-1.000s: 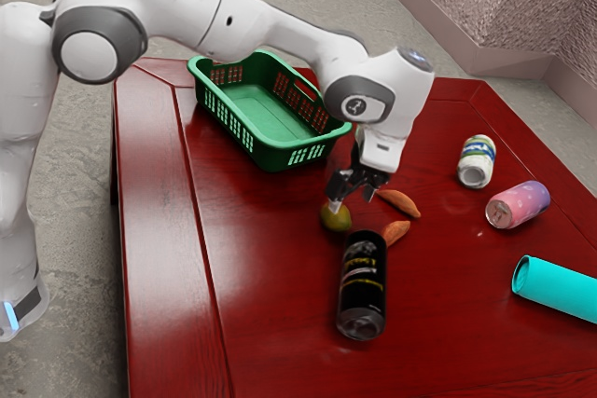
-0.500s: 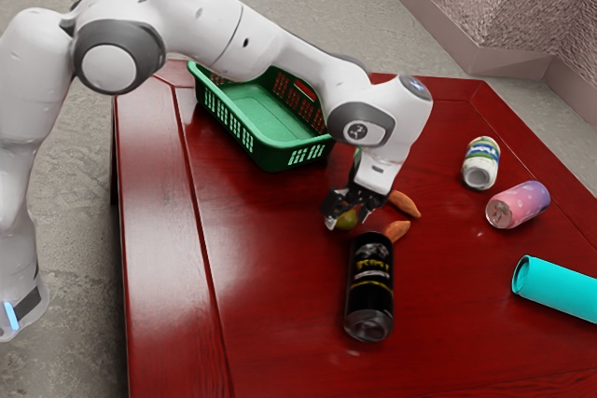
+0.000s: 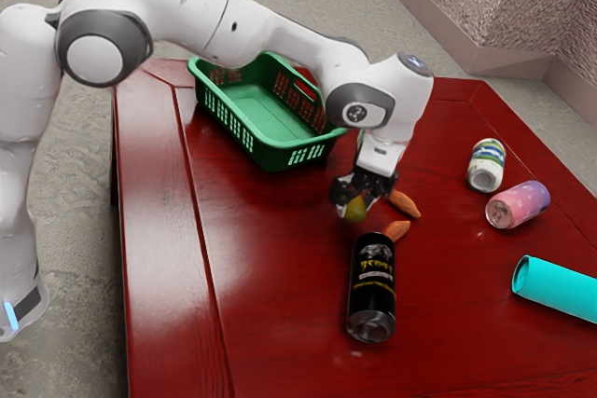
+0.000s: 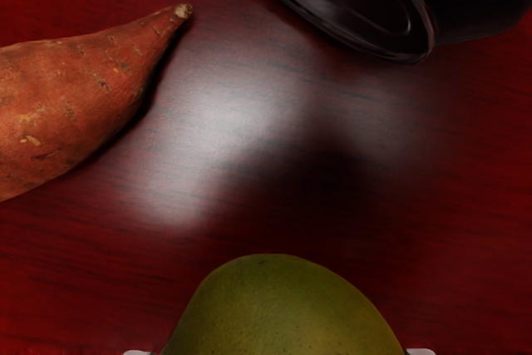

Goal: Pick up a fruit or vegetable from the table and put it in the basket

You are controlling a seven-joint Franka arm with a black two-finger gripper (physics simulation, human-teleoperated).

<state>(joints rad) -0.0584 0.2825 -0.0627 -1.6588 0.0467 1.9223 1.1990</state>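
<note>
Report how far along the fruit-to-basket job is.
Done, by the look of it: the grasp, with the gripper closed on the mango.
In hand: the mango, apparently just off the table, its shadow showing apart from it.
Left: carry it to the green basket, lower, release; it's still outside the rim.

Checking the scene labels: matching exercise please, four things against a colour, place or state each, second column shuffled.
Things:
1. Fruit
2. Basket
3. Tube
4. Sweet potatoes

Colour, place or state:
A. Cyan, lying on its side
B. Orange-brown, on the table
C. Gripped by the hand
D. Green, with slotted walls

Pairs: 1-C, 2-D, 3-A, 4-B
</note>
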